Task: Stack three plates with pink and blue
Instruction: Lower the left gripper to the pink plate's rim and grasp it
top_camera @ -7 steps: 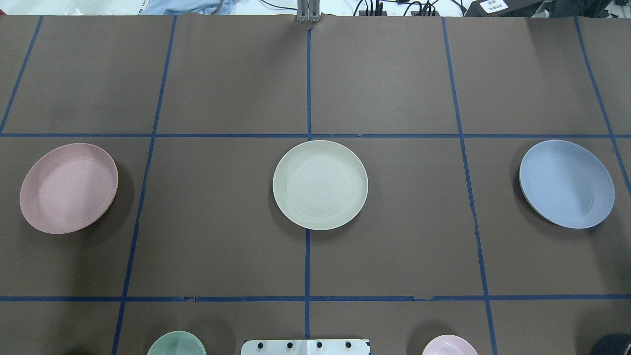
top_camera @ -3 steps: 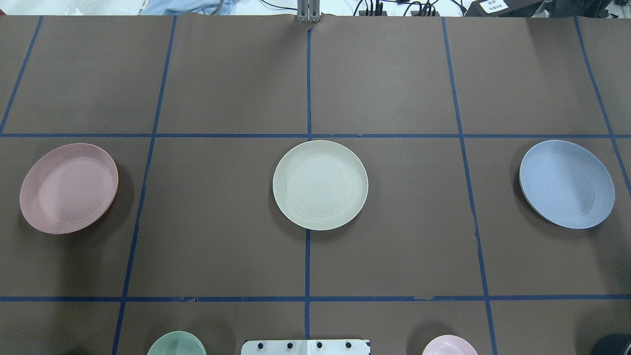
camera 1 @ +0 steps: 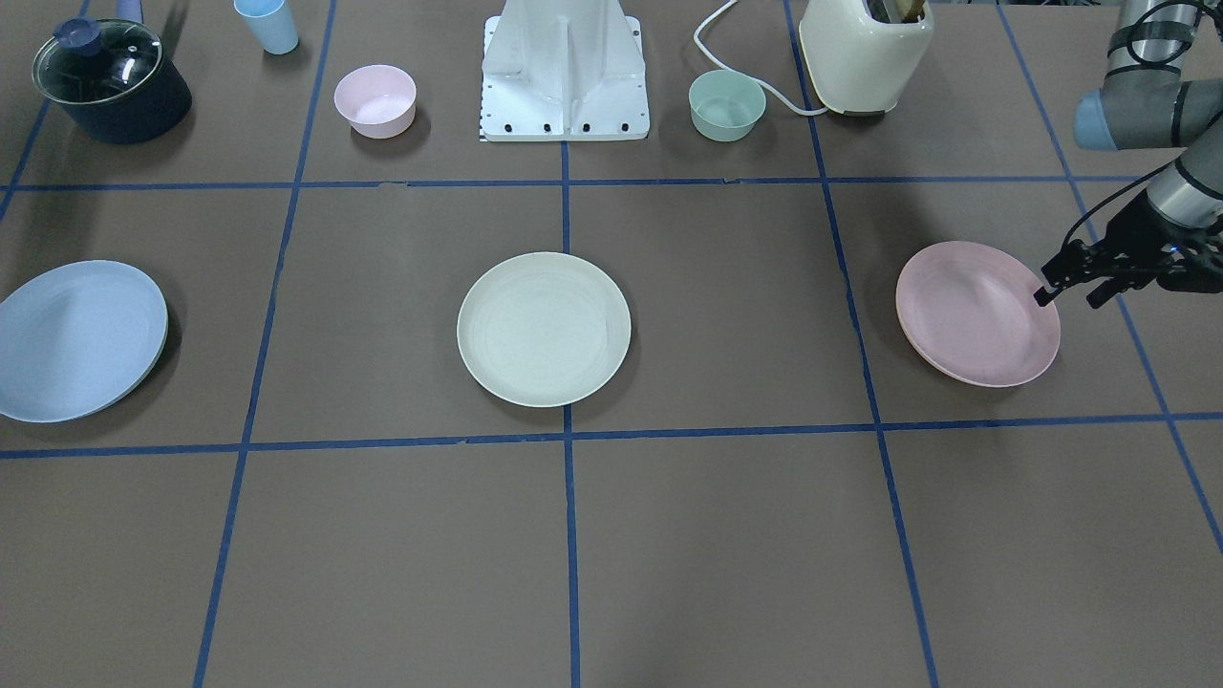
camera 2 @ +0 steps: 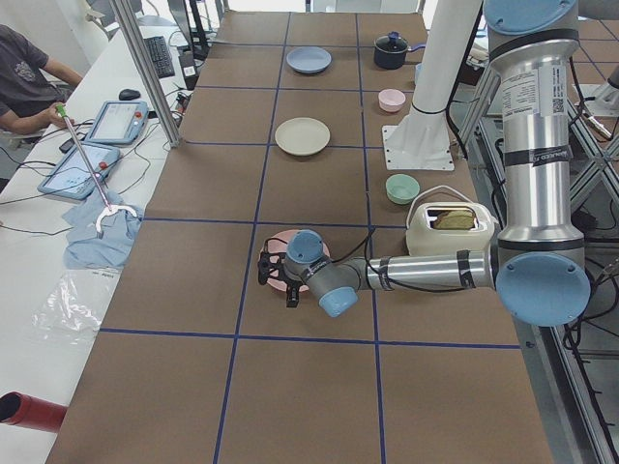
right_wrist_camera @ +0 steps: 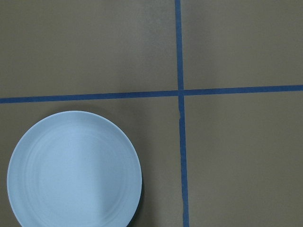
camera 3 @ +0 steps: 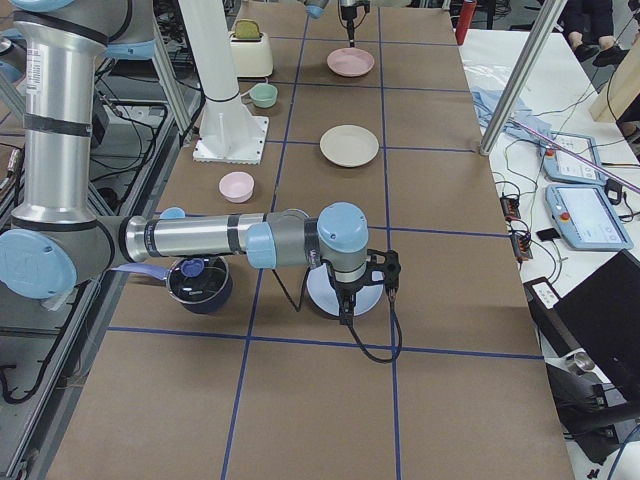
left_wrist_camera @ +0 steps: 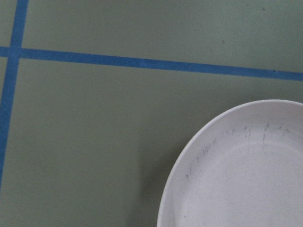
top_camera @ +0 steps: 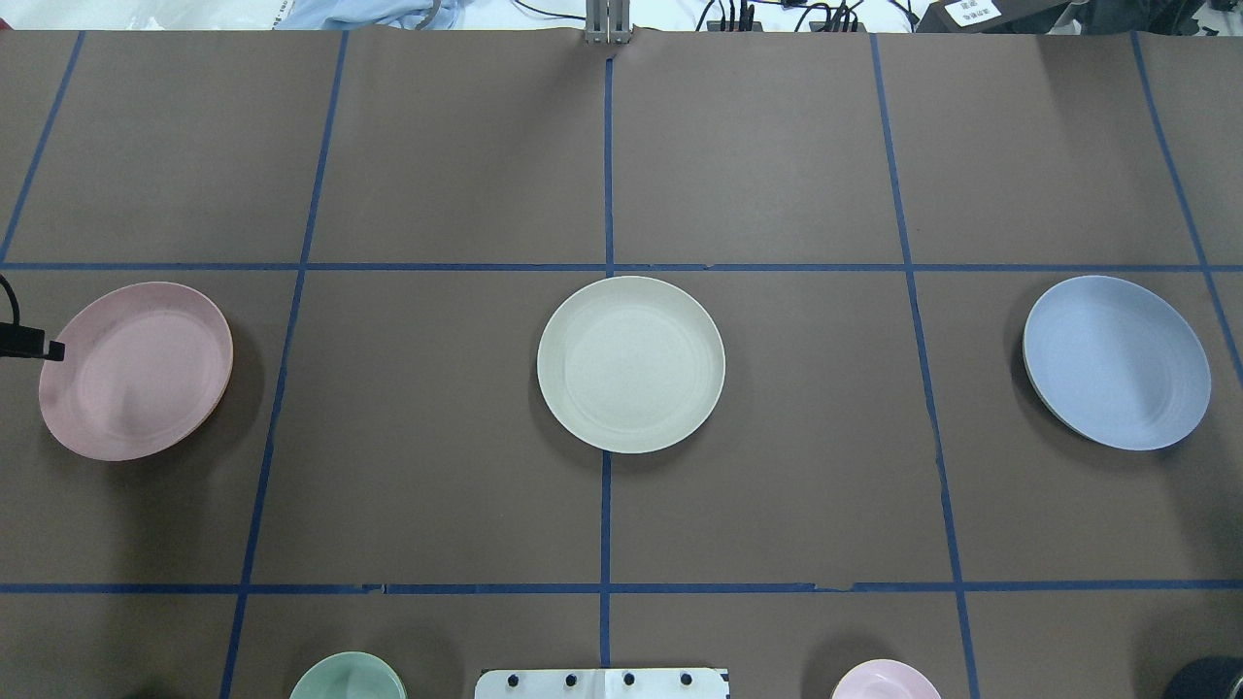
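Three plates lie in a row on the brown table. The cream plate point(camera 1: 544, 329) point(top_camera: 631, 364) is in the middle. The pale pink plate point(camera 1: 975, 315) point(top_camera: 136, 369) is on my left side. The light blue plate point(camera 1: 76, 339) point(top_camera: 1117, 361) is on my right side. My left gripper point(camera 1: 1070, 294) is open, low at the pink plate's outer rim, with one fingertip point(top_camera: 53, 350) at the rim. My right gripper point(camera 3: 365, 288) hangs over the blue plate point(right_wrist_camera: 73, 170); it is open.
Along the robot's side stand a dark lidded pot point(camera 1: 110, 81), a light blue cup point(camera 1: 268, 24), a small pink bowl point(camera 1: 375, 99), the white base plate point(camera 1: 564, 72), a small green bowl point(camera 1: 726, 105) and a cream toaster point(camera 1: 865, 53).
My left gripper's fingertip has come into the overhead view from the left edge, up to the pink plate's rim. The plates have not moved.
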`<state>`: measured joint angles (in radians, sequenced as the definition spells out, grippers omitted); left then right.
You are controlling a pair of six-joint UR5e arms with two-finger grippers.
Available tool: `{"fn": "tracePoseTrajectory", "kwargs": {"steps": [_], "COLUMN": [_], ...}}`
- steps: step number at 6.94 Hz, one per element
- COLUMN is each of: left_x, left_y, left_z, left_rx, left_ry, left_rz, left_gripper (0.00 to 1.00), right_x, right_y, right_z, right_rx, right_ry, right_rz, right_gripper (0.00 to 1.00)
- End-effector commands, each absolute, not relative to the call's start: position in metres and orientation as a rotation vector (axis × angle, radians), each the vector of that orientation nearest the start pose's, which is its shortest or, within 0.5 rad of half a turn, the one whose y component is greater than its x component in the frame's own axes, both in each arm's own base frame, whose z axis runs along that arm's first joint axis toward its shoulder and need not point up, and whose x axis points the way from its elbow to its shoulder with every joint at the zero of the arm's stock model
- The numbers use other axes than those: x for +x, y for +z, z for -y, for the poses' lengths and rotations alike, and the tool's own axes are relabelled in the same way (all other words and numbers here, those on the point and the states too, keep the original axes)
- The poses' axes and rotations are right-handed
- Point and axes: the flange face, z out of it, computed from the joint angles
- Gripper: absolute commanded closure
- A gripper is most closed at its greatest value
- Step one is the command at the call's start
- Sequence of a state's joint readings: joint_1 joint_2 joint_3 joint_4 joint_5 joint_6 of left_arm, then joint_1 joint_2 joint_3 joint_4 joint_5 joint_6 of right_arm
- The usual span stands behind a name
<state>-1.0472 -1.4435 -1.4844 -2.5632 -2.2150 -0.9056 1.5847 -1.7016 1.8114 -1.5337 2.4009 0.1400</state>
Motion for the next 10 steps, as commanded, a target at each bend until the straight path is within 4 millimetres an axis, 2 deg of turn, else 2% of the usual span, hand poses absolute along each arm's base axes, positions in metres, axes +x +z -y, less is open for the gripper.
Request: {"fn": "tracePoseTrajectory", "kwargs": {"steps": [1,2,4,5,6,8,9,10], "left_x": [0.177,0.178,0.178,0.178,0.178,0.176,0.173,0.169], "left_y": [0.657,0.66,0.666,0.667,0.667,0.66,0.637,0.623], "left_z": [0.428,0.428,0.429,0.429,0.428,0.427,0.424,0.424], "left_rx": [0.155,0.151,0.146,0.144,0.145,0.153,0.172,0.143], "left_ry": [-0.093,-0.091,-0.091,-0.092,-0.09,-0.085,-0.066,-0.052], "left_rz": [-0.942,-0.938,-0.93,-0.929,-0.928,-0.937,-0.97,-1.016], "left_gripper": [0.32,0.46,0.63,0.92,1.0,1.0,1.0,1.0], "right_x": [0.066,0.065,0.062,0.062,0.061,0.061,0.061,0.057], "right_y": [0.59,0.585,0.582,0.582,0.582,0.583,0.583,0.582], "right_z": [0.444,0.446,0.447,0.447,0.447,0.447,0.447,0.448], "right_rx": [0.077,0.07,0.07,0.069,0.068,0.065,0.056,0.06], "right_ry": [0.113,0.14,0.136,0.134,0.134,0.137,0.16,0.15], "right_rz": [0.839,0.841,0.842,0.842,0.842,0.84,0.84,0.839], "right_gripper": [0.0,0.0,0.0,0.0,0.0,0.0,0.0,0.0]}}
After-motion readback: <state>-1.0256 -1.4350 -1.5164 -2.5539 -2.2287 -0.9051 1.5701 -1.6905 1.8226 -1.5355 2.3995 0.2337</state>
